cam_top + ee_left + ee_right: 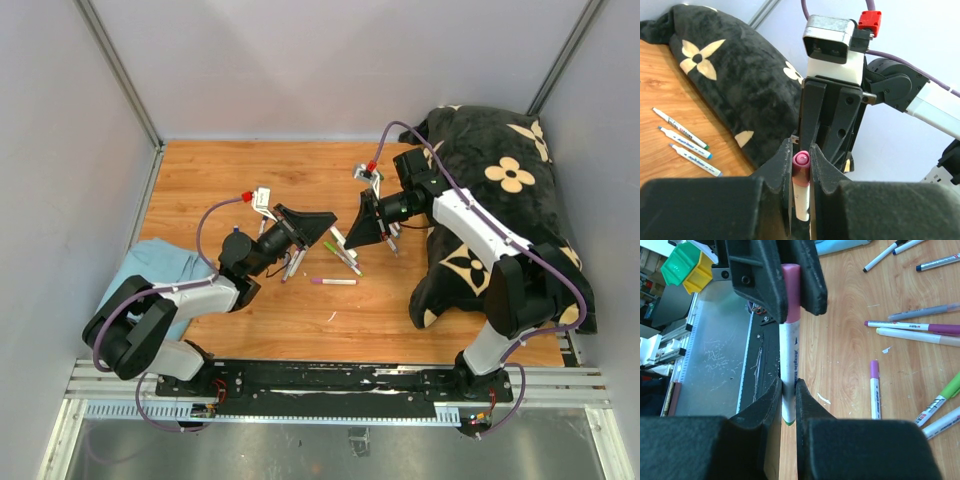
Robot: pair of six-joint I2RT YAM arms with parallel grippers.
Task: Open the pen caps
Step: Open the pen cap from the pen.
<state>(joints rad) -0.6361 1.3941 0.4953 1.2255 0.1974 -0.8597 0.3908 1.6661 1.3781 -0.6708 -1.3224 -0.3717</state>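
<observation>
The wooden table (250,310) spreads under me. A black pillow with cream flowers (500,200) fills its right side, and a light blue cloth (160,270) is bunched at the left edge by my left arm's base. Both my arms reach inward and meet tip to tip over the middle of the table, above a loose scatter of marker pens (343,256). Between them I hold one white marker barrel (788,355) in the air. My right pincer (788,390) is clamped on the barrel near the end away from the cap, a finger pressed against each side. My left pincer (801,159) is closed around the pink cap (791,290) at the other end, a pad tight on either side of it. That cap sits on its barrel, not yet pulled off. From my right wrist I see a white pen lying on the wood beside the held one, its purple cap (874,369) on. Further right a light green cap (952,386) shows at the picture's edge. From my left wrist, three capped pens (685,142) lie side by side near the pillow's foot; their small caps look green and blue, though I cannot tell the shades surely.
</observation>
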